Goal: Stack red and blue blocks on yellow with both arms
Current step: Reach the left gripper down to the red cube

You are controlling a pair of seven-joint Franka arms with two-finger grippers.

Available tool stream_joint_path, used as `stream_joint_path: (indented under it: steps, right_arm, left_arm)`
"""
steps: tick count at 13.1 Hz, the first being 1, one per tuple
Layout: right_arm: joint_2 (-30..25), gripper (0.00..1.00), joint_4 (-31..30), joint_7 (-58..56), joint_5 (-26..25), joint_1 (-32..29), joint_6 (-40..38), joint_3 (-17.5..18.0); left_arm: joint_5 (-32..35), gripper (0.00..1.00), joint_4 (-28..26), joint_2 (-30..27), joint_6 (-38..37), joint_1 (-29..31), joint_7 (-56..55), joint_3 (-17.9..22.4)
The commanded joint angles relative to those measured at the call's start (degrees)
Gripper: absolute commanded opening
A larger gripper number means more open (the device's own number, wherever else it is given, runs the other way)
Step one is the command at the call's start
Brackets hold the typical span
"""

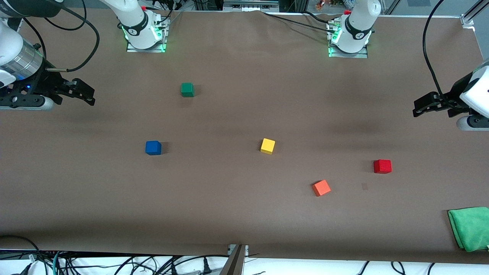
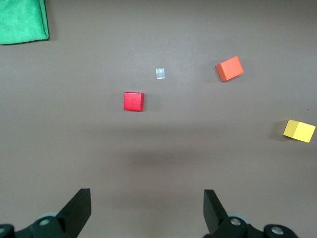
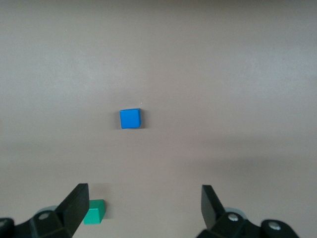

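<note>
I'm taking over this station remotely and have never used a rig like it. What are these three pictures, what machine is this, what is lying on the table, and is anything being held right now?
The machine is two white robot arms bolted along one edge of a brown table. The wide picture looks down from a high camera facing them. The other two come from a camera on each arm's wrist, looking past its own black fingers.

The left gripper hangs open and empty over the table edge at the left arm's end. The right gripper hangs open and empty at the right arm's end. Nothing is held.

Five cubes lie apart, none stacked: the yellow cube near the middle, the blue cube toward the right arm's end, the red cube toward the left arm's end, an orange cube nearest the front camera, and a green cube closest to the bases. A green cloth lies at the corner.
</note>
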Motion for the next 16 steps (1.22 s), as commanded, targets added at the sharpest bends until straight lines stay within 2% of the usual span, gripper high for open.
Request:
stream_joint_path:
  steps: [1,6,10,16]
  right_arm:
    - [0.77,1.0,2.02,-0.72,-0.72,-0.02,-1.56,0.16]
    - [0.77,1.0,2.02,-0.72,-0.72,-0.02,-1.47,0.16]
    - [0.77,1.0,2.02,-0.72,-0.64,-0.1,-1.47,0.16]
    - [0.77,1.0,2.02,-0.72,-0.64,-0.28,-1.47,0.07]
  left_arm:
    - [1.26,1.0,-0.29,-0.57,-0.65,-0.67,-0.36,0.05]
    - [0.65,1.0,0.76,3.2,-0.13,-0.24,-0.28,-0.12]
    - [0.82,1.0,0.94,12.33,0.75,0.99,0.6,0.14]
    - [1.44,1.0,-1.78,23.59,17.25,3.19,2.7,0.14]
